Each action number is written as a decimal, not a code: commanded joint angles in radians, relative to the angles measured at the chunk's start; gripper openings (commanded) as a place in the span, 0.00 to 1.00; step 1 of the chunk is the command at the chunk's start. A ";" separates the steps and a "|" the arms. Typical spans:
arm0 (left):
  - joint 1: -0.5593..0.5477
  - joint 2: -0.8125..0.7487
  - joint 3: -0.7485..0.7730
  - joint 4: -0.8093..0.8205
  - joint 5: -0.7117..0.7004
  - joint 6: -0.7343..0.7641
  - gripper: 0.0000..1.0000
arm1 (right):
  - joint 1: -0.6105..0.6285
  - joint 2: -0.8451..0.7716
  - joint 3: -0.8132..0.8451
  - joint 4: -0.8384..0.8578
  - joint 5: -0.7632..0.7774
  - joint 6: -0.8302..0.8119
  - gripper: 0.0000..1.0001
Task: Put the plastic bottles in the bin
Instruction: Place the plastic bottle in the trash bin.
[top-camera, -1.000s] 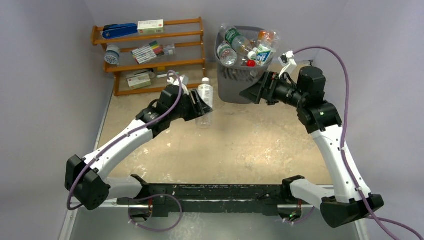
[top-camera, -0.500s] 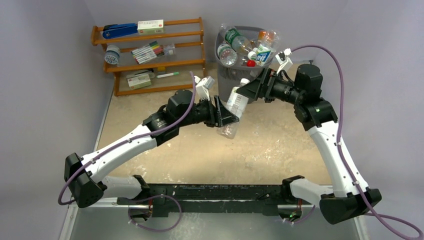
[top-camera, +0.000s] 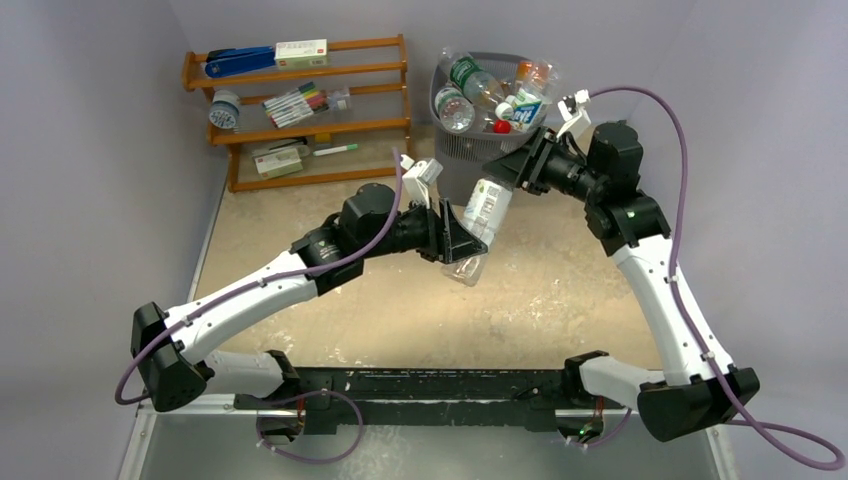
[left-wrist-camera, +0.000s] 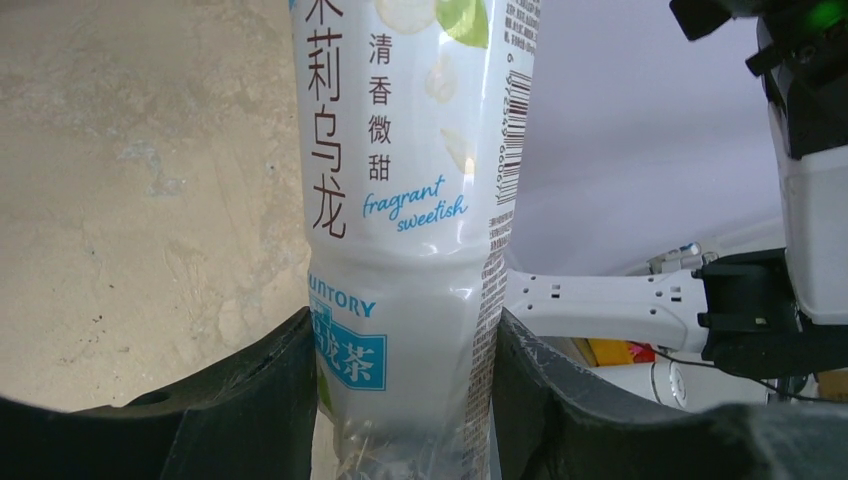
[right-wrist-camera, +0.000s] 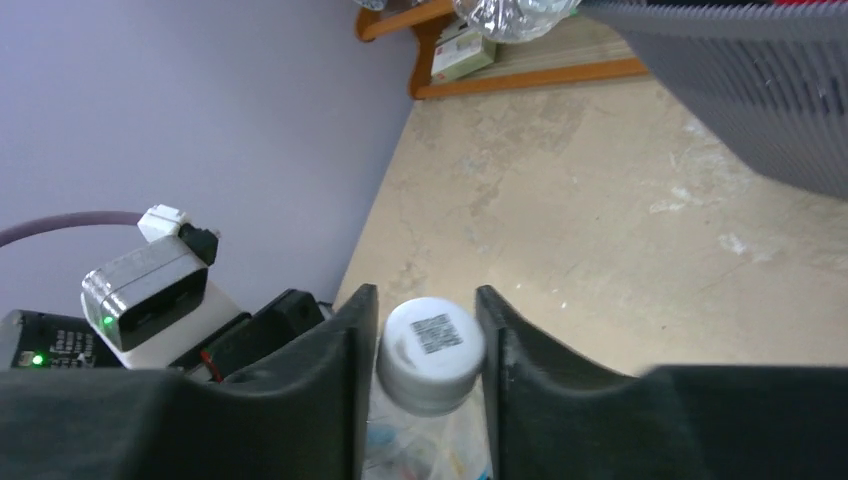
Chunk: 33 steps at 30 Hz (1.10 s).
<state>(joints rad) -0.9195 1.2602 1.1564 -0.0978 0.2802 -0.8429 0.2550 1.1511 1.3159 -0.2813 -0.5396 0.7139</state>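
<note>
A clear plastic bottle (top-camera: 487, 212) with a white and blue label hangs tilted over the table, held between both arms. My left gripper (top-camera: 460, 242) is shut on its lower body (left-wrist-camera: 410, 200), with a black finger pressed against each side. My right gripper (top-camera: 507, 175) has its fingers closed around the bottle's white cap (right-wrist-camera: 432, 350), just in front of the bin. The bin (top-camera: 468, 150) is a dark grey mesh basket at the back, and several other bottles (top-camera: 492, 92) are piled in it to the rim.
A brown wooden shelf rack (top-camera: 300, 125) stands at the back left with markers, a blue stapler and small boxes. The bin's mesh wall (right-wrist-camera: 760, 90) rises close to my right gripper. Purple walls close in the table on the left and right.
My left arm carried the bottle rightward toward the bin. My right gripper, open before, stayed nearly still as the bottle came to it and closed around its cap.
</note>
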 joint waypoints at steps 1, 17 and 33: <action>-0.007 -0.005 0.042 0.048 -0.014 0.032 0.38 | 0.000 -0.006 0.012 0.067 0.006 0.008 0.29; 0.000 -0.050 0.288 -0.347 -0.386 0.214 0.75 | -0.022 0.357 0.702 -0.194 0.151 -0.197 0.09; 0.010 -0.134 0.299 -0.558 -0.539 0.245 0.80 | -0.177 0.629 1.000 0.378 0.439 -0.251 0.09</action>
<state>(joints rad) -0.9154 1.1332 1.4616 -0.6430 -0.2459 -0.6312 0.0708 1.8282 2.3528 -0.2287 -0.2283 0.5159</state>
